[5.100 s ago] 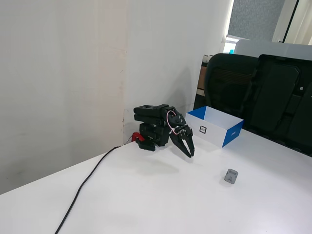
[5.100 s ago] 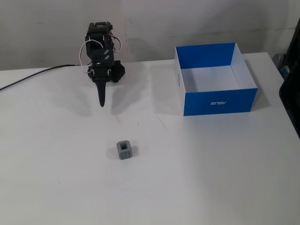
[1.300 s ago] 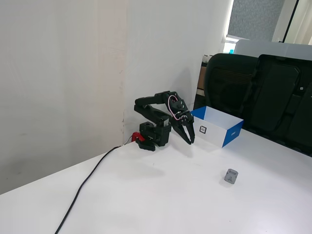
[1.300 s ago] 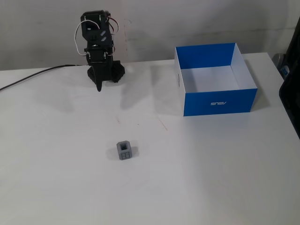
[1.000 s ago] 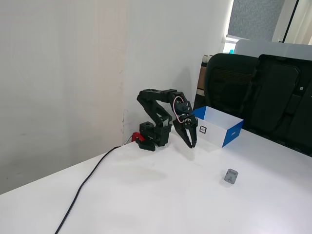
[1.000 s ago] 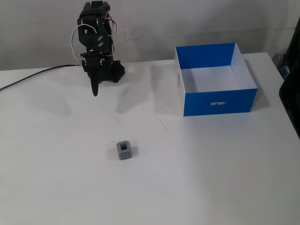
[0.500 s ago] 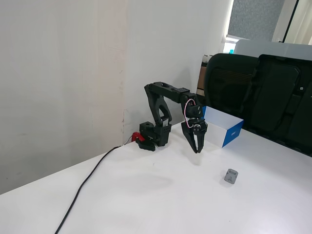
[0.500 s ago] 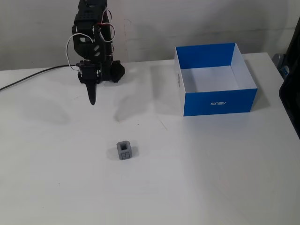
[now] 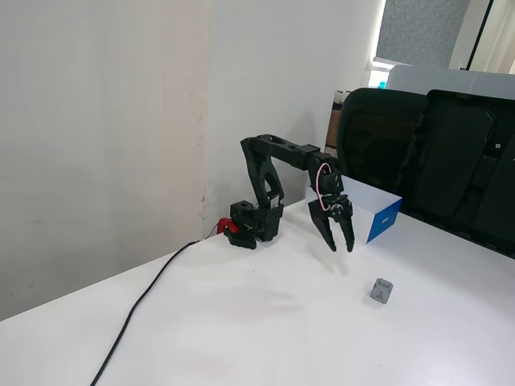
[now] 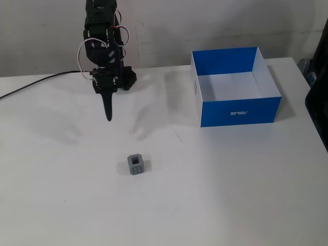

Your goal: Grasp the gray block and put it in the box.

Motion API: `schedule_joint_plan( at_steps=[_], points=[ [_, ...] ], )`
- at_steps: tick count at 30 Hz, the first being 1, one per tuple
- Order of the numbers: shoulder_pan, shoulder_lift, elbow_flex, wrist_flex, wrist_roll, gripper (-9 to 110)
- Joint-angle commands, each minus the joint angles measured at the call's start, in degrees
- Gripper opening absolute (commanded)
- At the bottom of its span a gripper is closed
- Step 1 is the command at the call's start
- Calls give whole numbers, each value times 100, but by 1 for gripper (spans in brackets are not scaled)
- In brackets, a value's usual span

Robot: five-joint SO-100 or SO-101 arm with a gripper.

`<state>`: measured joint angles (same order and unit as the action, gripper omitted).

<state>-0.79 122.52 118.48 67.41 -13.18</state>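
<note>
Hanging above the worktop (image 10: pixel 230 205) with nothing in them, the jaws (image 9: pixel 344 242) are pointing downward at the end of the outstretched arm, and in a fixed view from the side the two fingers are standing slightly apart, a narrow gap showing between their tips. The gray block (image 10: pixel 136 164) is sitting on the bare white surface, well apart from the jaws (image 10: pixel 108 116): in a fixed view from the front it is lying below and a little to the right of the fingertips, that is, farther out from the arm's base and slightly toward the box (image 10: pixel 241 110) side. From the side the block (image 9: pixel 381 290) is resting lower and to the right of the fingertips, with open worktop between them. The block is near enough a cube, so no long axis is mattering much; one face with a dark square hollow is turning upward. The box is standing open and empty off to the right in the front view, clear of the path. Judging from this, the coming move is calling for reaching outward and down, and widening the gap to straddle the block
</note>
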Motion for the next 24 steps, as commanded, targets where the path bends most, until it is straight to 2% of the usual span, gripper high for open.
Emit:
schedule_joint_plan(
  at_steps=[1, 9, 24],
  points=[
    [141, -141, -633, -26, 70, 20],
    [369, -1187, -1591, 132, 70, 18],
    [571, -2320, -2725, 325, 70, 29]
  ],
)
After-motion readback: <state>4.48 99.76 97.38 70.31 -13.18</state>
